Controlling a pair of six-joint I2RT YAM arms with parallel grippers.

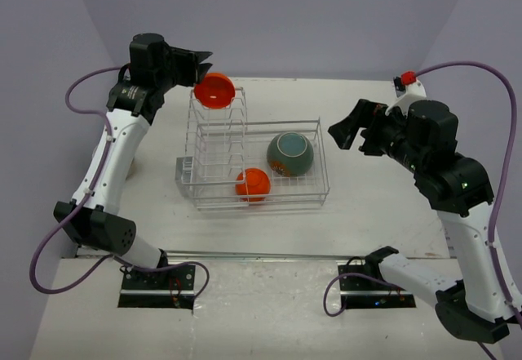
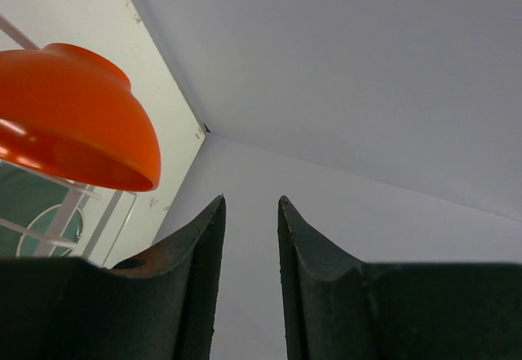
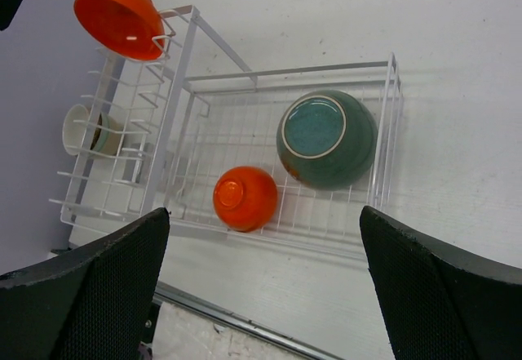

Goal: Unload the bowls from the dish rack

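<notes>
The white wire dish rack [image 1: 259,168] stands mid-table. An orange bowl [image 1: 214,91] rests tilted on top of its tall upright slots; it also shows in the left wrist view [image 2: 73,115] and the right wrist view [image 3: 118,19]. A second orange bowl [image 1: 253,184] lies upside down in the basket [image 3: 245,197]. The large teal bowl [image 1: 290,153] lies upside down beside it [image 3: 326,138]. A cream bowl [image 3: 80,129] sits left of the slots. My left gripper [image 1: 204,66] hovers just left of the top orange bowl, jaws a little apart and empty [image 2: 250,205]. My right gripper [image 1: 342,135] is wide open right of the rack [image 3: 263,213].
Pale purple walls close in behind and on both sides. A metal rail [image 1: 261,255] runs along the table's near edge. The left arm's purple cable [image 1: 81,91] loops beside the left wall.
</notes>
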